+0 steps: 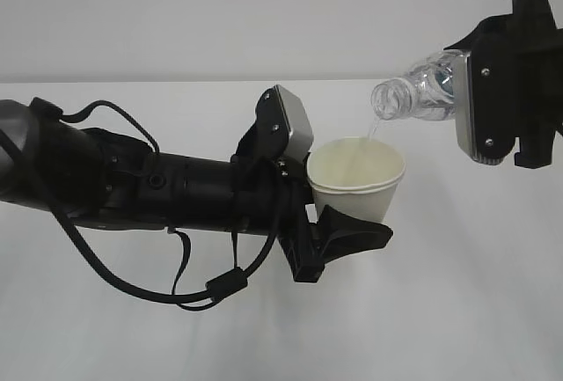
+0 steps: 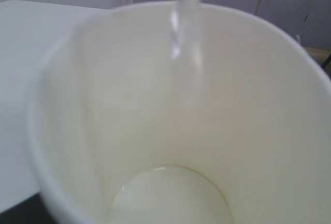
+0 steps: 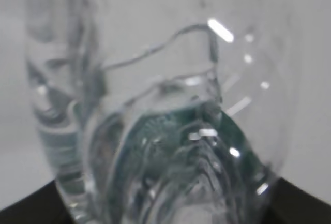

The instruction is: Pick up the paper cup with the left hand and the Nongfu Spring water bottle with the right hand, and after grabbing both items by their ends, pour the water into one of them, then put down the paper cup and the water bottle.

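My left gripper (image 1: 350,207) is shut on the base of the white paper cup (image 1: 361,170), holding it upright above the table. In the left wrist view the cup's cream inside (image 2: 248,110) fills the frame and hides the fingers. My right gripper (image 1: 468,91) is shut on the bottom end of the clear Nongfu Spring water bottle (image 1: 420,92), which is tipped with its open mouth down-left over the cup's rim. A thin stream of water (image 1: 372,128) falls into the cup, and water (image 2: 170,198) pools at the bottom. The bottle (image 3: 155,100) fills the right wrist view, a greenish tint showing through.
The white table (image 1: 475,311) lies beneath both arms, with a pale wall (image 1: 264,11) behind. Loose black cables (image 1: 132,284) hang under the left arm. A table edge and a darker background (image 2: 289,6) show past the cup's rim.
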`<action>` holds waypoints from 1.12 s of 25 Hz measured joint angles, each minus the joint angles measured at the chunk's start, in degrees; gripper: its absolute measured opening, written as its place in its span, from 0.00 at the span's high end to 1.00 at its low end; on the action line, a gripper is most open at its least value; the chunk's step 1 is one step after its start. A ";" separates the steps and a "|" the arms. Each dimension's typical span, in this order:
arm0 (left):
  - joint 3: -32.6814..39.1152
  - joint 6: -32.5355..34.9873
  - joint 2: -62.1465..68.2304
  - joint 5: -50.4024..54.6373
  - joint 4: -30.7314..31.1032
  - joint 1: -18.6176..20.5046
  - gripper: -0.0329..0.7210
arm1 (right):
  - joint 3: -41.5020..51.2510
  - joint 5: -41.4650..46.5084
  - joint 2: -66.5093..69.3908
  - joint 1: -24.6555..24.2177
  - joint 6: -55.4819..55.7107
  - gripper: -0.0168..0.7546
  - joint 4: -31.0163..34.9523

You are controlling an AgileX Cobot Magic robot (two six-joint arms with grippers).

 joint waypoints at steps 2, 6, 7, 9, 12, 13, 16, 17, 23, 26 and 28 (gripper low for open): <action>0.00 0.00 0.00 0.00 -0.09 0.00 0.36 | 0.00 0.00 0.00 0.00 -0.22 0.40 0.00; 0.00 0.00 0.00 0.00 -0.60 0.00 0.36 | 0.00 0.00 0.00 0.00 -0.58 0.40 0.00; 0.00 0.00 0.00 0.00 -0.62 0.00 0.36 | 0.00 0.00 0.00 0.00 -0.75 0.40 0.00; 0.00 0.00 0.00 0.00 -0.72 0.00 0.36 | 0.00 0.00 0.00 0.00 -1.32 0.40 0.00; 0.00 0.00 0.00 0.00 -0.72 0.00 0.36 | 0.00 0.00 0.00 0.00 -1.67 0.40 0.00; 0.00 0.00 0.00 0.00 -0.75 0.00 0.36 | 0.00 0.00 0.00 0.00 -1.78 0.40 0.00; 0.00 0.00 0.00 0.00 -0.86 0.00 0.36 | 0.00 0.11 0.00 0.00 -1.90 0.40 0.00; 0.00 0.00 0.00 0.00 -0.86 0.00 0.36 | 0.00 0.11 0.00 0.00 -1.90 0.40 0.00; 0.00 0.00 0.00 -0.04 -0.88 0.00 0.36 | 0.00 0.11 0.00 0.00 -2.35 0.40 0.00; 0.00 0.00 0.00 -0.04 -0.88 0.00 0.36 | -0.38 0.11 0.00 0.00 -2.48 0.40 0.00; 0.00 0.00 0.00 -0.04 -0.88 0.00 0.36 | -0.92 0.11 0.00 0.00 -2.51 0.40 0.00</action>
